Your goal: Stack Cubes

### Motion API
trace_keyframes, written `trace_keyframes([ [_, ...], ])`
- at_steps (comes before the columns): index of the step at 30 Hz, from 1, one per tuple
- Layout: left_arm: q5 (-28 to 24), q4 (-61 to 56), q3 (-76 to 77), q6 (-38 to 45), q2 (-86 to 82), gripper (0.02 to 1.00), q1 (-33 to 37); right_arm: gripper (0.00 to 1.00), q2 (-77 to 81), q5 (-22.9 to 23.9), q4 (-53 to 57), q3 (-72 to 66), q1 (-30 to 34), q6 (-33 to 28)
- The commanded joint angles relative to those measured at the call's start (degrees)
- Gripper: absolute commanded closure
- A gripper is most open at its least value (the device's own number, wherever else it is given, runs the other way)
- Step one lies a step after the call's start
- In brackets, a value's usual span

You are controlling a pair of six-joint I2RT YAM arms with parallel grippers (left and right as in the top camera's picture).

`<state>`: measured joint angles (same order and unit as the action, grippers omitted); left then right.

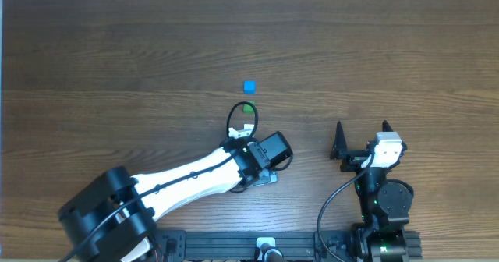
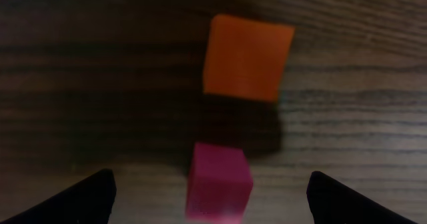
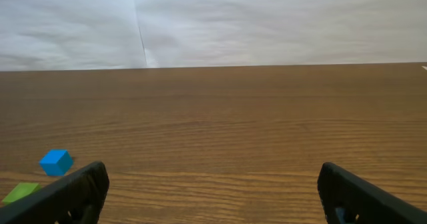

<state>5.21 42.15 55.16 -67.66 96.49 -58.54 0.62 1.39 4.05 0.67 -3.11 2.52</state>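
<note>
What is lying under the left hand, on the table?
Below the left hand lie a magenta cube and, farther off, an orange cube, a shadowed gap between them. From above, its arm covers both, so nothing more can be told there.

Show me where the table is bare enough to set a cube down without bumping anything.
Bare wood runs across the table beyond the blue cube, and ahead of the open right gripper. The middle is crowded: the green cube sits by the left arm, and the orange cube and magenta cube lie under the open left gripper.
</note>
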Motion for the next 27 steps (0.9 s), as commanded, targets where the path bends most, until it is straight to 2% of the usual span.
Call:
trace_keyframes([
  [1, 2.1, -2.0, 0.8, 4.9, 1.7, 0.093, -0.7, 0.007, -0.3, -0.3, 0.1, -0.4, -0.3, -0.5],
  [15, 2.0, -2.1, 0.8, 8.9, 3.4, 0.119, -2.2, 0.007, -0.3, -0.3, 0.1, -0.4, -0.3, -0.5],
  [27, 2.8, -1.4, 0.8, 8.5, 3.8, 0.316, -1.7, 0.007, -0.3, -0.3, 0.1, -0.4, -0.3, -0.5],
])
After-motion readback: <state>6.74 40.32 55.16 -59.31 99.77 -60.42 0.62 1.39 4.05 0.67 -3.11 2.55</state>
